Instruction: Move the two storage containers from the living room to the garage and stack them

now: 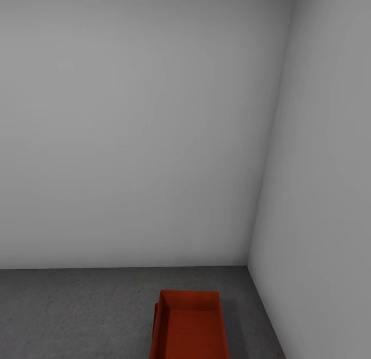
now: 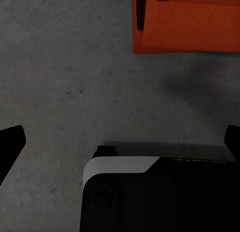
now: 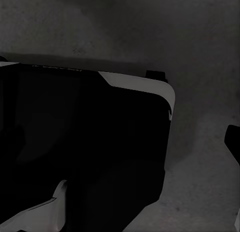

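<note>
Grey concrete floor [image 1: 77, 312] meets pale walls [image 1: 154, 116] in a corner, where an orange container [image 1: 190, 328] sits, seemingly nested on another orange edge, perhaps tucked aside deliberately. Beyond the left pincer [image 2: 120, 137], fingers spread wide and empty, it lies near. Right pincer's state: open and empty.

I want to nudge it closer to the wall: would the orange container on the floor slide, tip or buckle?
The orange container looks low, wide and flat-bottomed, so it probably slides rather than tips. Its straight walls suggest rigid plastic, unlikely to buckle. It appears empty, so likely light.
</note>
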`<state>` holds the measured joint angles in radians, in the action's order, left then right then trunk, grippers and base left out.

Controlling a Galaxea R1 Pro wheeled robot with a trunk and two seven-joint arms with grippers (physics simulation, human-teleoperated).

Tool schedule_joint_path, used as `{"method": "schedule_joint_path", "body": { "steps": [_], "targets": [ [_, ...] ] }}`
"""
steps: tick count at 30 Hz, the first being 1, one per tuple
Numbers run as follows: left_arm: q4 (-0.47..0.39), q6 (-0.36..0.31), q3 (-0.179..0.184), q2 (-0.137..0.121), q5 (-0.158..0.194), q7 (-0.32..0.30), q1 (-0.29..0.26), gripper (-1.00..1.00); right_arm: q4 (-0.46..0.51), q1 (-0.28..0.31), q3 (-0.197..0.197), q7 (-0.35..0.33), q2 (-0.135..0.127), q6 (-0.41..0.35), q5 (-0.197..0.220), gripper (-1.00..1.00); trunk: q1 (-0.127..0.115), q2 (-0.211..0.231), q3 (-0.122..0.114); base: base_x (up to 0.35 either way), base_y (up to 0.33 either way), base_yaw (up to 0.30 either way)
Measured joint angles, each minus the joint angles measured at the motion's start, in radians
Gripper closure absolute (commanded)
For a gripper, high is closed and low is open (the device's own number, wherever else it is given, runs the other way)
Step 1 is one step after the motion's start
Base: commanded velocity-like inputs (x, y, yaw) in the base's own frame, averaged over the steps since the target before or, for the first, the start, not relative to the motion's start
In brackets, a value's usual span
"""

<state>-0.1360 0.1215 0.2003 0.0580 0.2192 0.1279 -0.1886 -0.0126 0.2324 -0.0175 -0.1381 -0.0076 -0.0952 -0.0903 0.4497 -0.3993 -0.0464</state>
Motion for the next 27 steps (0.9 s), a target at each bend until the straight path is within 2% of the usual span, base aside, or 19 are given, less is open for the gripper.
{"method": "schedule_joint_path", "body": {
  "steps": [21, 27],
  "targets": [
    [0.002, -0.001, 0.000, -0.001, 0.000, 0.005, 0.000, -1.00, 0.000, 0.000, 0.000, 0.000, 0.000, 0.000, 0.000, -1.00, 0.000, 0.000, 0.000, 0.000, 0.000, 0.000],
    [0.020, -0.002, 0.000, -0.010, 0.000, 0.007, 0.000, -1.00, 0.000, 0.000, 0.000, 0.000, 0.000, 0.000, 0.000, -1.00, 0.000, 0.000, 0.000, 0.000, 0.000, 0.000]
  ]
}}
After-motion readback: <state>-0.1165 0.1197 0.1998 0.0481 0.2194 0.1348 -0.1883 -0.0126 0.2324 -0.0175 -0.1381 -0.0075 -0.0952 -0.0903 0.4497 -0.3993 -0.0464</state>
